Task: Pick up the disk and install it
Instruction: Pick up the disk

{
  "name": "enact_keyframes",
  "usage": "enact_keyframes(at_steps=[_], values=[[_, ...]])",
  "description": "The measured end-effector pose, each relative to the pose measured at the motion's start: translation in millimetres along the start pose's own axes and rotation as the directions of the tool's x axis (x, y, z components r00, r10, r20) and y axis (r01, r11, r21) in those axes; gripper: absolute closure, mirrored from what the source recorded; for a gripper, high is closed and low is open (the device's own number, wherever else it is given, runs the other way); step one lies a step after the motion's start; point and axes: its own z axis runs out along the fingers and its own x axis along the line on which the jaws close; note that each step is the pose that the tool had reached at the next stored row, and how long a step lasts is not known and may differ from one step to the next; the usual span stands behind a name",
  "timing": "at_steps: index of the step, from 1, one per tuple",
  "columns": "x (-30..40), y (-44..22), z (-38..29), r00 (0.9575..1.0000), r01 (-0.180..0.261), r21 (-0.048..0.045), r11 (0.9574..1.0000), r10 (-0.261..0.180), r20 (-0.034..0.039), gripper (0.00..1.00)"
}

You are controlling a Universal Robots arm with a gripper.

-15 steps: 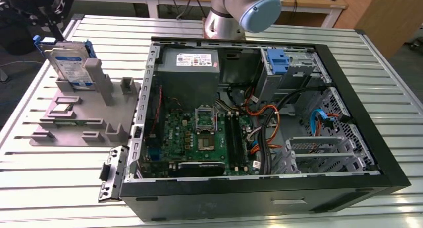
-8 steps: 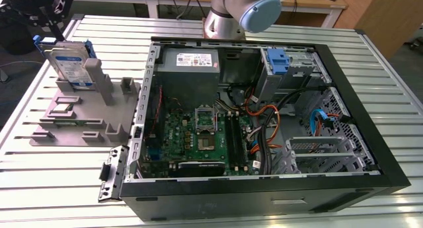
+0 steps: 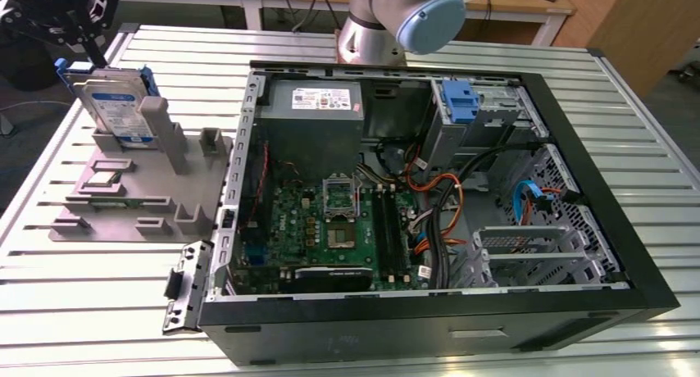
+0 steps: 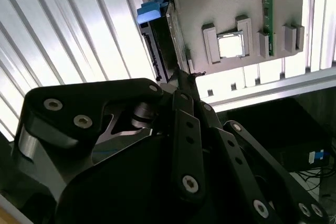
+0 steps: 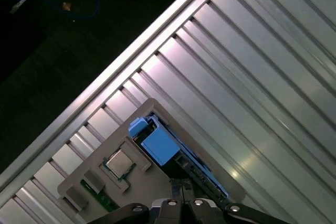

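- Disk (image 3: pixel 110 94) stands on edge in a slot of the grey holder (image 3: pixel 120 206), at the exterior view's left. Its label (image 3: pixel 120 119) with the blue band faces the camera, and blue rails (image 5: pixel 159 147) run along its narrow sides.
- Gripper (image 5: pixel 181 190) hangs right over the disk's upper edge. In the second wrist view its black links crowd the frame, in the first they show only along the bottom edge, and in both the disk runs off edge-on beneath. I cannot tell whether it is clenched, released or already gripping, and contact with the disk is just as unclear.
- Case (image 3: pixel 438 315) lies open on the table (image 3: pixel 88 311) beside the holder, well apart from the disk. The disk isn't in it, so the install is not done.
- Chip (image 5: pixel 119 163) sits in a pocket of the holder near the disk.
- Handling, as I'd judge it: a stiff metal slab, dense for its size, with no give at all. The bare flat faces look smooth and are likely slippery, the label side perhaps a little less.
- Probably shock-sensitive — a knock against the slot or a drop would be the worry.
- Best hold, I'd say, is a pinch across the two broad faces near the exposed upper edge, centred so it doesn't swing. The rails are plastic and may flex — a poorer place to squeeze.
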Motion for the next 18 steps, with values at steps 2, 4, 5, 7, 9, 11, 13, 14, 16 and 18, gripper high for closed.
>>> enact_keyframes(at_steps=[2, 4, 5, 7, 9, 11, 13, 14, 16, 18], values=[[0.0, 0.0, 0.0, 1.0, 0.001, 0.0, 1.0, -0.001, 0.0, 0.89], [0.0, 0.0, 0.0, 1.0, 0.001, -0.0001, 1.0, -0.001, 0.0, 0.89], [0.0, 0.0, 0.0, 1.0, 0.001, -0.0001, 1.0, -0.001, 0.0, 0.89], [0.0, 0.0, 0.0, 1.0, 0.001, 0.0, 1.0, -0.001, 0.0, 0.89], [0.0, 0.0, 0.0, 1.0, 0.003, -0.0001, 1.0, -0.003, 0.0, 0.89], [0.0, 0.0, 0.0, 0.9999, 0.015, -0.0005, 0.9999, -0.015, -0.0002, 0.89], [0.0, 0.0, 0.0, 0.9993, 0.037, -0.0011, 0.9993, -0.037, -0.0004, 0.89], [0.0, 0.0, 0.0, 0.9987, 0.05, -0.0016, 0.9987, -0.05, -0.0007, 0.89], [0.0, 0.0, 0.0, 0.9973, 0.074, -0.0023, 0.9973, -0.074, -0.0009, 0.89], [0.0, 0.0, 0.0, 0.9947, 0.103, -0.0032, 0.9947, -0.103, -0.0012, 0.89]])
